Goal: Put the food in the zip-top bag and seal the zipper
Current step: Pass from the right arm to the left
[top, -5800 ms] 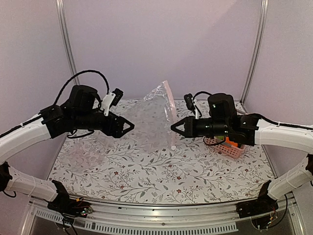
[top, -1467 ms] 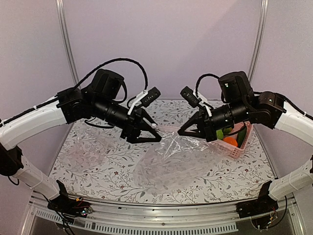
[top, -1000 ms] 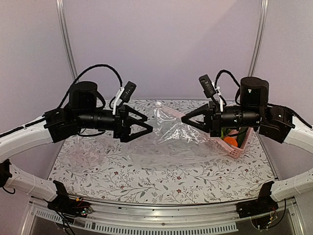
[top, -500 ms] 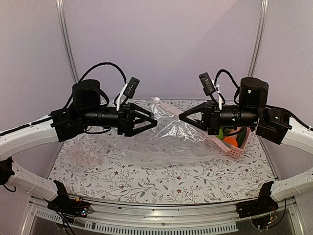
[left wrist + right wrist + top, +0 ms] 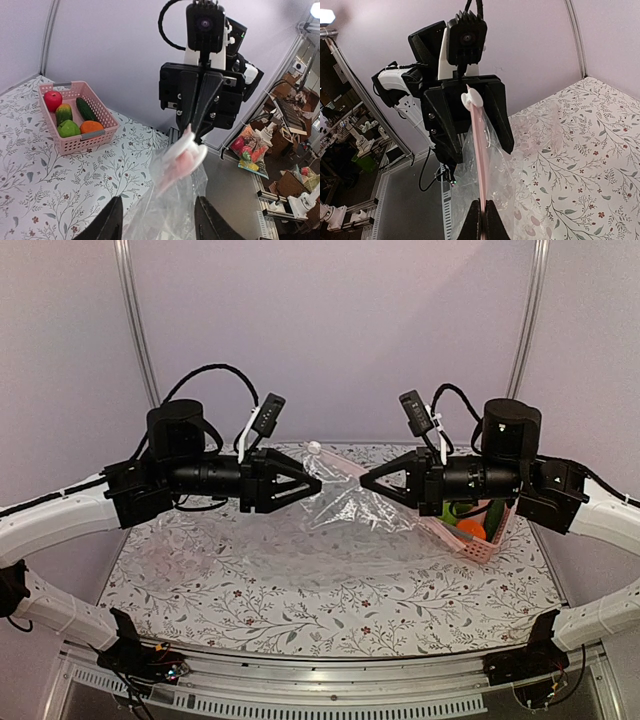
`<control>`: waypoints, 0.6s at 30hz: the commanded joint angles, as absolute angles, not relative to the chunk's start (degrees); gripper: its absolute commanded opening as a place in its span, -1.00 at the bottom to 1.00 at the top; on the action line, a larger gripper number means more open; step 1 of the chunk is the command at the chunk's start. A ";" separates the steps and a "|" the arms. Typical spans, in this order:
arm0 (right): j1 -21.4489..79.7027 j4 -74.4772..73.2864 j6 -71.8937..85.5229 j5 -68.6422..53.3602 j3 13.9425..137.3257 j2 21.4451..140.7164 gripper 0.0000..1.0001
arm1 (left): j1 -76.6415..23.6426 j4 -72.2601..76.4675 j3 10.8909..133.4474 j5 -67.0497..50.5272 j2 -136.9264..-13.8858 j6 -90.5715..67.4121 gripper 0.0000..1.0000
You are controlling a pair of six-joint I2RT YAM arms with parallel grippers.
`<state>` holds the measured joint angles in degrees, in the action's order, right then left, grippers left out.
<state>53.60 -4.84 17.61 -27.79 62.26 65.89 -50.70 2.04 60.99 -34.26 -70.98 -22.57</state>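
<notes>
The zip-top bag [image 5: 345, 505] hangs in the air between my two grippers. Its pink zipper [image 5: 477, 150] runs up to a white slider [image 5: 472, 98]. My right gripper [image 5: 483, 212] is shut on the zipper partway along its length. My left gripper [image 5: 160, 220] is open, with its jaws on either side of the bag's slider end [image 5: 192, 147] and a gap on both sides. The food lies in the pink basket [image 5: 75, 142]: red apple [image 5: 52, 100], mango [image 5: 63, 112], cucumber [image 5: 86, 109], green apple [image 5: 67, 129] and orange [image 5: 91, 126].
The basket [image 5: 480, 552] stands at the table's right side, under my right arm. A hazy clear film [image 5: 175, 540] lies flat on the floral tablecloth at the left. Metal frame posts [image 5: 135, 330] rise at the back corners.
My left gripper has moved right to the bag's slider end and its jaws have narrowed around it. My right gripper has moved up, still holding the zipper.
</notes>
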 commanded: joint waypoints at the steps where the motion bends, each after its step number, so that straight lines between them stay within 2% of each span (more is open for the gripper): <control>1: 53.96 -3.79 18.23 -28.33 61.56 66.17 -1.00 | -50.01 3.08 62.05 -35.11 -71.59 -22.73 -0.12; 8: 53.92 -3.86 18.40 -27.74 61.26 66.27 -0.96 | -50.01 2.72 61.70 -35.07 -71.39 -22.63 -0.67; 13: 53.96 -5.34 17.93 -27.47 62.14 66.10 -0.53 | -50.06 0.86 61.83 -35.71 -72.09 -22.41 -0.99; 15: 53.96 -7.19 16.65 -27.19 63.36 66.54 -0.37 | -50.09 0.20 62.08 -36.13 -72.83 -22.51 -1.00; 18: 53.95 -10.00 14.67 -26.51 65.58 67.72 -0.27 | -50.18 -3.01 62.34 -36.77 -73.97 -22.96 -1.00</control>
<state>53.63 -6.17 17.34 -27.55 62.54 66.13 -50.61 0.91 61.12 -35.55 -72.12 -22.61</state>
